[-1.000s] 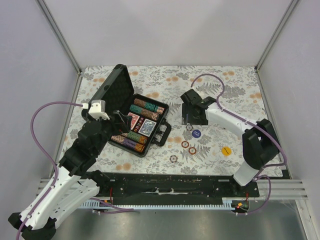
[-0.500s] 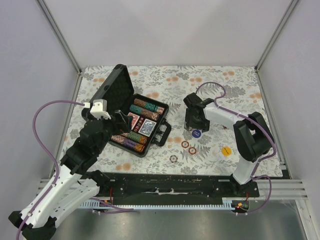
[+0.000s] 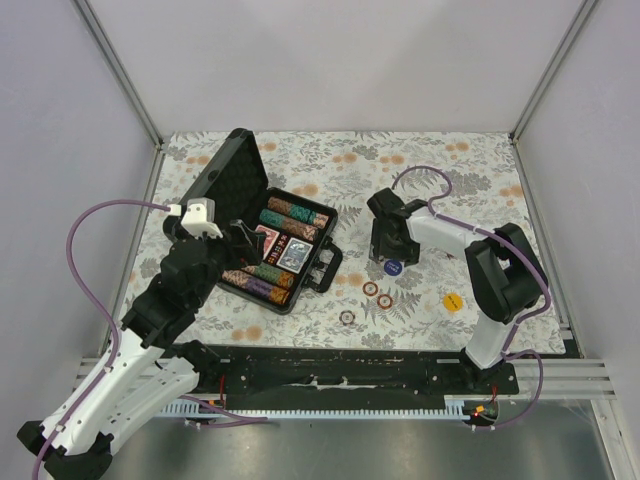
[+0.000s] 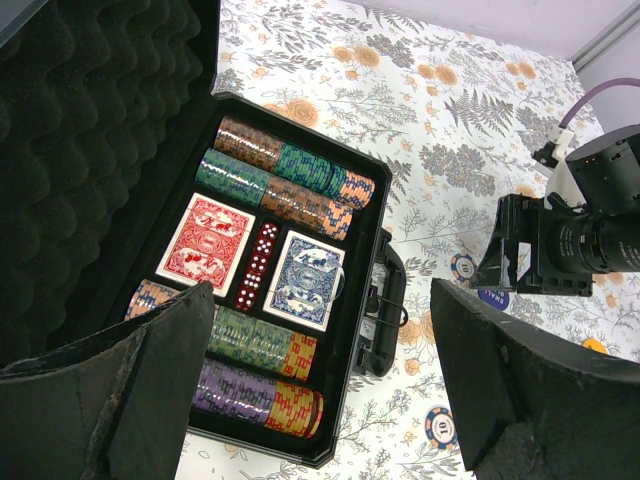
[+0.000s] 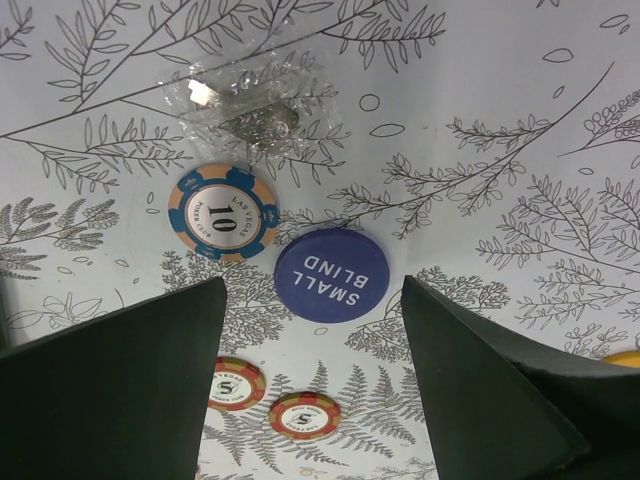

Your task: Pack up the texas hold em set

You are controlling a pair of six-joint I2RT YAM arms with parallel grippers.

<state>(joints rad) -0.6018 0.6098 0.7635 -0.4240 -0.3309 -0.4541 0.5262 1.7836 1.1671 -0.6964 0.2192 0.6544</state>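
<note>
The black case (image 4: pixel 100 150) lay open beneath the left gripper (image 4: pixel 320 290) with its foam lid raised. It held chip rows (image 4: pixel 285 185), a red deck (image 4: pixel 205 245) and a blue deck (image 4: pixel 305 280), with red dice (image 4: pixel 257 265) between the decks. A blue "SMALL BLIND" button (image 5: pixel 331 275) lay flat below the right gripper (image 5: pixel 312 285). A 10 chip (image 5: pixel 223 212) lay just beside it, and two 5 chips (image 5: pixel 236 384) lay near.

- Your surface (image 3: pixel 480 170) is covered in a floral print.
- On its left half you have the open black case (image 3: pixel 228 180), lid propped up.
- Right of the case lies a blue "SMALL BLIND" button (image 5: pixel 330 275), with a blue-and-tan 10 chip (image 5: pixel 223 212) just beside it.
- A small clear plastic bag (image 5: pixel 255 100) lies just beyond that chip.
- You'll see two red 5 chips (image 5: pixel 236 384) side by side nearer you, and a lone chip (image 3: pixel 347 317) by the case's near corner.
- A yellow button (image 3: pixel 453 301) sits well apart, to the right.
</note>
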